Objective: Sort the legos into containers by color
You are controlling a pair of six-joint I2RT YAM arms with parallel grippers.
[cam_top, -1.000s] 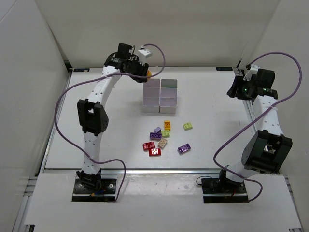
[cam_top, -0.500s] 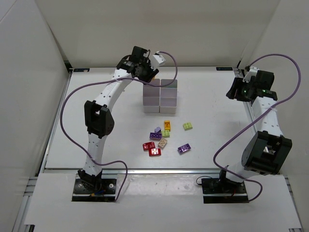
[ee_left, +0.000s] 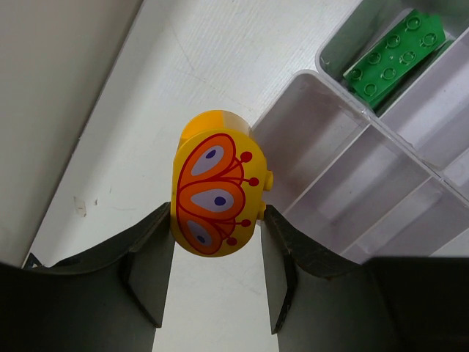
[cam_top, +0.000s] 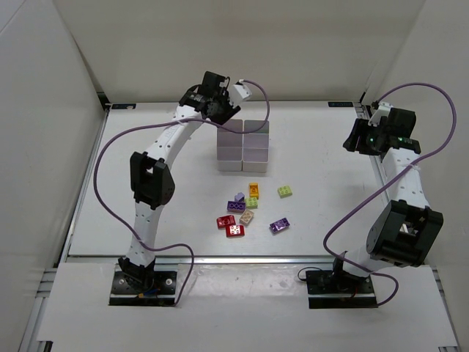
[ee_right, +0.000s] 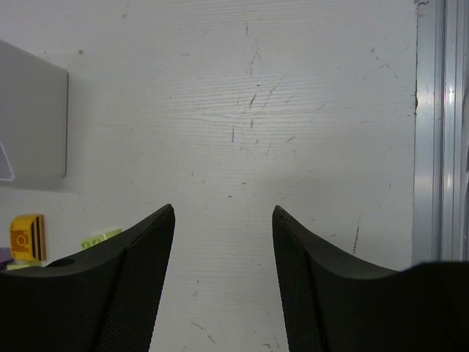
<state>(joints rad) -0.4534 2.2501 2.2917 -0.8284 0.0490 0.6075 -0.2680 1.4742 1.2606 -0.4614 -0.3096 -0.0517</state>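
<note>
My left gripper [ee_left: 216, 220] is shut on a yellow lego [ee_left: 215, 192] printed with an orange butterfly wing. It hangs just outside the corner of the white containers [ee_left: 366, 126], one of which holds a green lego [ee_left: 394, 50]. From above, the left gripper [cam_top: 226, 115] is at the far left corner of the containers [cam_top: 242, 166]. Several loose legos lie in front of them: orange [cam_top: 253, 189], lime [cam_top: 285, 191], purple [cam_top: 278, 226], red [cam_top: 226, 221], tan [cam_top: 247, 217]. My right gripper [ee_right: 223, 220] is open over bare table at the far right [cam_top: 359, 139].
An aluminium rail [ee_right: 440, 132] runs along the table's right edge beside the right gripper. White walls stand on three sides of the table. In the right wrist view an orange lego [ee_right: 27, 237] and a lime one [ee_right: 102, 238] peek out at the lower left.
The left arm swung right with the yellow lego, from left of the containers to their far left corner, then nearly stopped. The right arm stayed put.
</note>
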